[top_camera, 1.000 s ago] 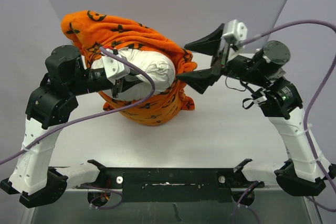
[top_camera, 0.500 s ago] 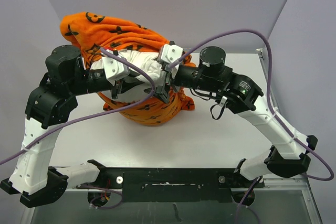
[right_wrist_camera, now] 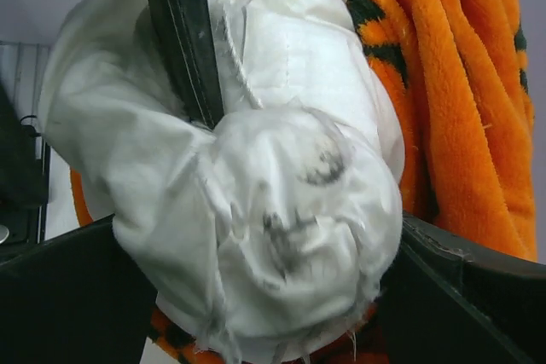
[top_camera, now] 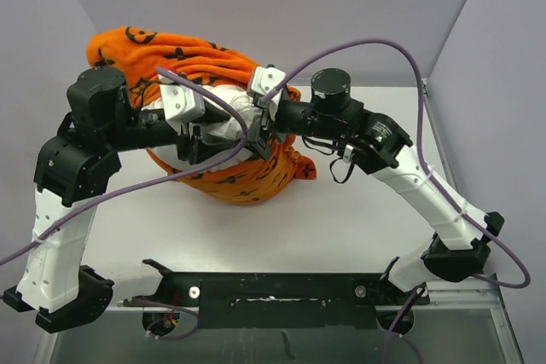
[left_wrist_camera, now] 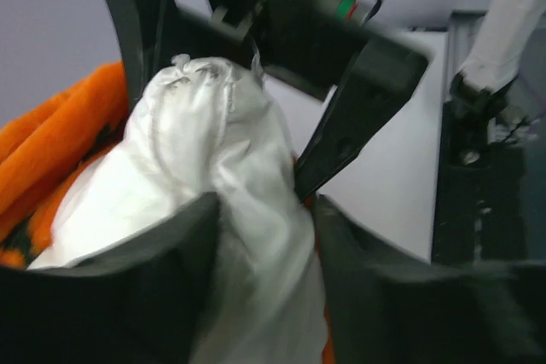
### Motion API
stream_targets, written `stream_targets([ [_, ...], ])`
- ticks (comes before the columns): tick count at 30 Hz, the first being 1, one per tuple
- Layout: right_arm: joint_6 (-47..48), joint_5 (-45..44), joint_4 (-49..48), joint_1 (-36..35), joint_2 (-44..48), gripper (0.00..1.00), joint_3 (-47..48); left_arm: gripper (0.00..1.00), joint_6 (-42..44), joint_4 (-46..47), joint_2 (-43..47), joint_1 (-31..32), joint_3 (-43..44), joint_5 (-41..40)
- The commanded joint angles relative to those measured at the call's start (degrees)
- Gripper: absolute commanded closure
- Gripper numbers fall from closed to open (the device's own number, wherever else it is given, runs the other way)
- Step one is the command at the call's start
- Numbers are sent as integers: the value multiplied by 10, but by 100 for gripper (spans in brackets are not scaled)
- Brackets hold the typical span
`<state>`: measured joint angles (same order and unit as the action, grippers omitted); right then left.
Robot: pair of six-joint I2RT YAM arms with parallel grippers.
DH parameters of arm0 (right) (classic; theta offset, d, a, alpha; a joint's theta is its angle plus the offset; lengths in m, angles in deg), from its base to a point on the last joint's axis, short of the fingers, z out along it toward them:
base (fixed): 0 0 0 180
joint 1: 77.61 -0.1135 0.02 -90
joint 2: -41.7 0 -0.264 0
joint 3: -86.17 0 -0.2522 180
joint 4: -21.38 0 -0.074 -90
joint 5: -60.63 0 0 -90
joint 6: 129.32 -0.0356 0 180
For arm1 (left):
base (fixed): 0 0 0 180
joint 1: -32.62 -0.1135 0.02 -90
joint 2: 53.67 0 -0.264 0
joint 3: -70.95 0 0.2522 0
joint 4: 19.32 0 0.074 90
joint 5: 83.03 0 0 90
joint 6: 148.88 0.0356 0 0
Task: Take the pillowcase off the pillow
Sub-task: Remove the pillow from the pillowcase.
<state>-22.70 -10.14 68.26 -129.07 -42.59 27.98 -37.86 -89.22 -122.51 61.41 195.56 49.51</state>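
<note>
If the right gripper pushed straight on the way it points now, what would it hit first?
The pillow: its bunched white end already sits between the right gripper's wide-open jaws. Behind it lie the left gripper's finger and the pillowcase.

Plush, fuzzy orange cloth on the pillowcase (top_camera: 230, 178), matt throughout. Thin white woven fabric on the pillow (right_wrist_camera: 273, 210), crumpled, frayed and smudged dark at 6 o'clock. Matt black plastic on the fingers (right_wrist_camera: 183, 31).
</note>
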Motion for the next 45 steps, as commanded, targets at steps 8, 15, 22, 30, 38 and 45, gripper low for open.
stream_targets([
  [8,-101,83,-84,128,38,99,-126,23,32,-102,-102,-109,274,-22],
  [15,-81,96,-64,172,111,100,-228,22,35,-62,-106,-343,247,11],
  [22,-80,140,-54,185,133,100,-252,8,-499,442,-132,-637,93,274],
  [30,-95,155,-54,184,132,100,-255,2,-837,767,-153,-623,-11,365],
  [38,-110,147,-51,149,120,100,-236,2,-833,738,-121,-509,-71,308],
  [45,-105,119,-36,105,110,100,-212,13,-792,735,-122,-467,-84,248],
])
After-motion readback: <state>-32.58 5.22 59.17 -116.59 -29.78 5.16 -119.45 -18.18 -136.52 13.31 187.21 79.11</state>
